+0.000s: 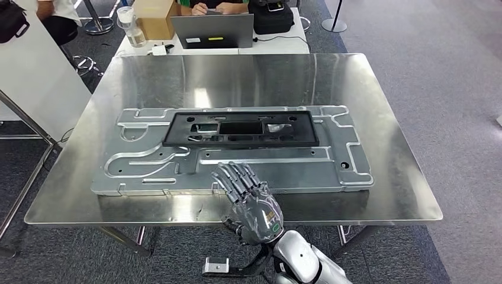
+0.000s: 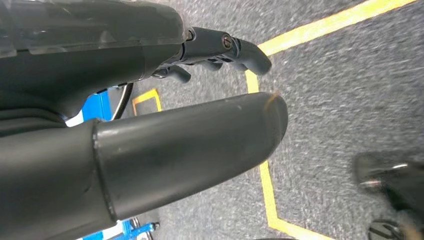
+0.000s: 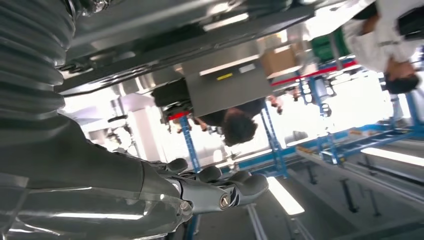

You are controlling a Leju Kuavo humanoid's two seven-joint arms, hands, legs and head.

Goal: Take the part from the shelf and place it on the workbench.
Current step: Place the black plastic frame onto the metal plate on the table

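My fingers [image 1: 237, 177] on the right hand [image 1: 256, 207] are spread apart and hold nothing, hovering over the near edge of the large grey metal part [image 1: 237, 163], which lies flat on the steel surface [image 1: 379, 89], a black frame [image 1: 240, 128] resting on it. I judge the placing done. My left hand [image 2: 150, 135] hangs over the floor, fingers loosely apart, empty.

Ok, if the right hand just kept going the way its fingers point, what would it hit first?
Probably the black part. The right hand hovers open at the grey panel's near edge, fingers aimed up-table toward it; its height above the panel is unclear.
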